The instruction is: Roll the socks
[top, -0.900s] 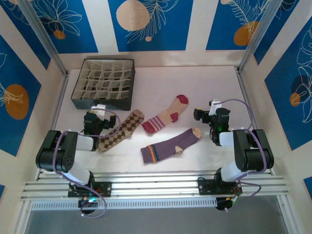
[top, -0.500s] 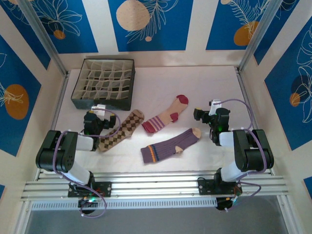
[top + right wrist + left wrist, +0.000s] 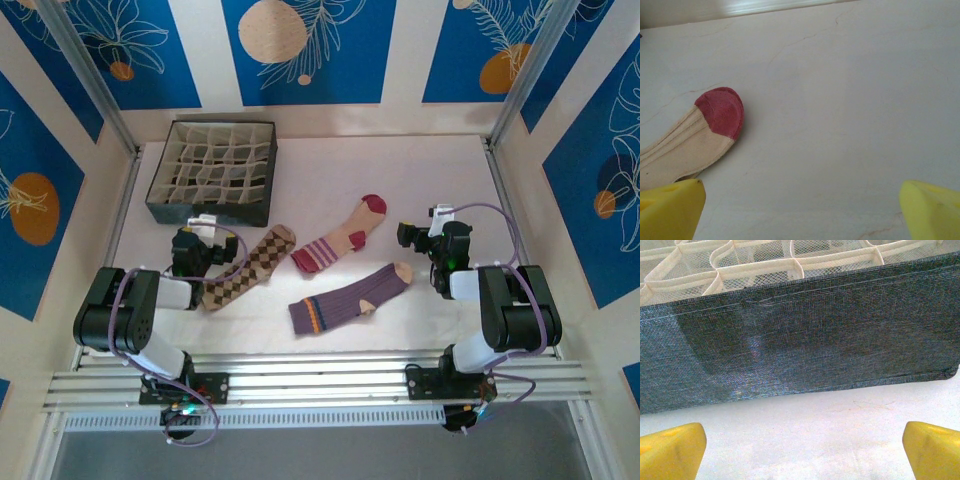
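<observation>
No text, number or brand can be read anywhere. The blue wall panels (image 3: 300, 50) on the far side carry only leaf and circle patterns. The socks (image 3: 350, 298) and the dark box (image 3: 212, 172) at far left show no legible label.

Box (image 3: 800, 350) cut by left and top edges. Cream sock (image 3: 690, 145) cut at left edge, cuff out of frame. Left gripper (image 3: 800, 457) fingertips (image 3: 670, 450) clipped at bottom corners; right gripper (image 3: 800, 215) fingertips (image 3: 670, 207) likewise.

The brown checkered sock (image 3: 245, 267) lay flat and unrolled, toe toward 1 o'clock. At its 3 o'clock lay the striped sock (image 3: 338, 240), red toe toward 1 o'clock. At that one's 6 o'clock lay the purple sock (image 3: 350, 298), tan toe toward 2 o'clock.
</observation>
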Controlling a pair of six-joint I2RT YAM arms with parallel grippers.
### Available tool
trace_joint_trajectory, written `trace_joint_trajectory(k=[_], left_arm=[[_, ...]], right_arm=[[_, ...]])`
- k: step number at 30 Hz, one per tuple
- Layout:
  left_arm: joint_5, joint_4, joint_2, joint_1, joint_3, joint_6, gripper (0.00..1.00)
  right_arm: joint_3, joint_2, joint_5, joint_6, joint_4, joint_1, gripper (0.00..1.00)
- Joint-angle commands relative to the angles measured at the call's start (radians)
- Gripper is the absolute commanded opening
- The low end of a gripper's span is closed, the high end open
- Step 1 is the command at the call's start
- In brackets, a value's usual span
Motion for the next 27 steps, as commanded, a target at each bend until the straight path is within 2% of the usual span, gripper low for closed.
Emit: trace_joint_trajectory(k=[1, 11, 12, 15, 17, 19, 22, 27], left_arm=[[0.019, 0.033, 0.004, 0.011, 0.019, -0.015, 1.0], [-0.006, 0.032, 0.004, 0.015, 0.02, -0.03, 1.0], [-0.004, 0.037, 0.004, 0.016, 0.016, -0.03, 0.97], [0.038, 0.104, -0.023, 0.015, -0.03, -0.02, 0.93], [0.025, 0.087, -0.07, 0.015, -0.042, -0.022, 0.91], [0.012, -0.031, -0.148, 0.016, -0.015, -0.028, 0.91], [0.009, -0.349, -0.266, 0.015, 0.086, -0.061, 0.91], [0.056, -0.744, -0.374, 0.013, 0.217, -0.158, 0.78]], right_arm=[[0.015, 0.004, 0.006, -0.016, 0.017, 0.003, 0.99], [0.012, 0.001, -0.004, -0.015, 0.021, 0.0, 0.99], [0.016, 0.0, -0.022, -0.017, 0.013, -0.004, 0.99], [0.05, -0.052, -0.055, -0.027, -0.086, -0.005, 0.99], [0.112, -0.109, -0.048, -0.011, -0.258, -0.005, 0.99], [0.188, -0.146, -0.038, 0.019, -0.44, -0.002, 0.99], [0.303, -0.162, -0.018, 0.086, -0.688, 0.018, 1.0], [0.47, -0.1, -0.006, 0.147, -0.975, 0.139, 0.93]])
